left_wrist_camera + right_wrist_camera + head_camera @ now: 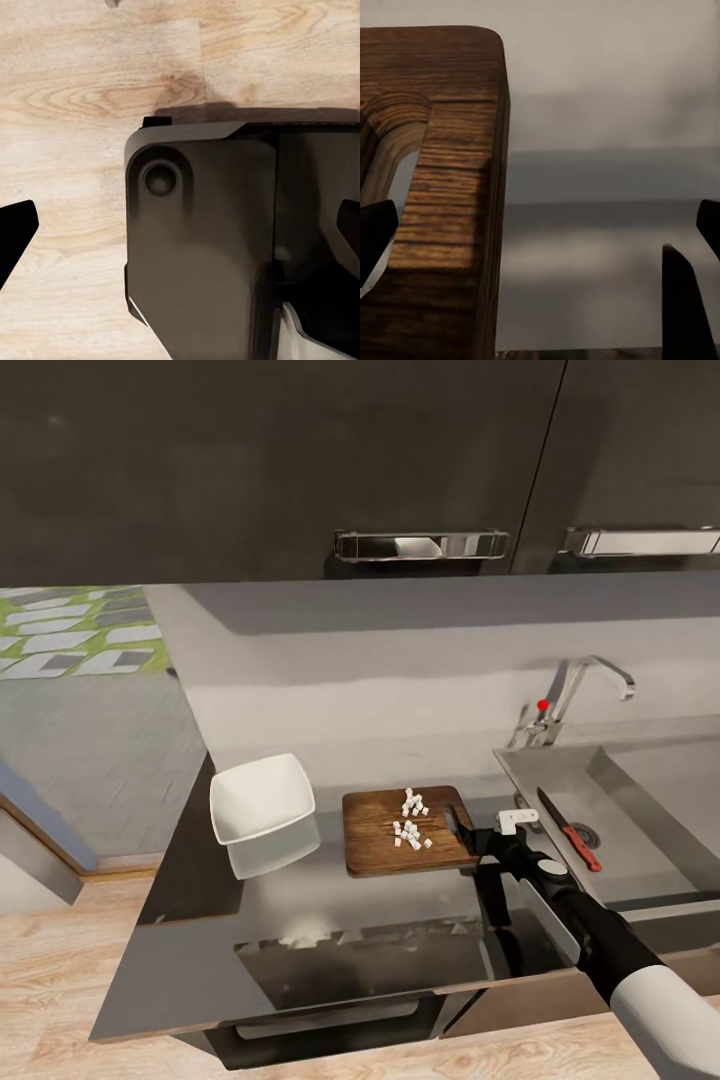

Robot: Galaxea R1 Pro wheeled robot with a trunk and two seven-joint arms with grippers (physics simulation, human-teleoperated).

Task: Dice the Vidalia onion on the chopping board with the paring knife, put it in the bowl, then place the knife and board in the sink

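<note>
Head view: the right arm reaches forward over the glossy grey countertop, its right gripper at the handle end of the dark-brown wooden chopping board. Pale diced onion lies heaped on the board. The squarish white bowl sits just beside it. The red-handled paring knife lies inside the stainless-steel sink.

Left wrist view: the left gripper, spread wide and empty, hangs over light wood floor beside the robot's dark base.

Right wrist view: fingers stand wide apart, the board's handle-hole edge between them, ungripped.
</note>
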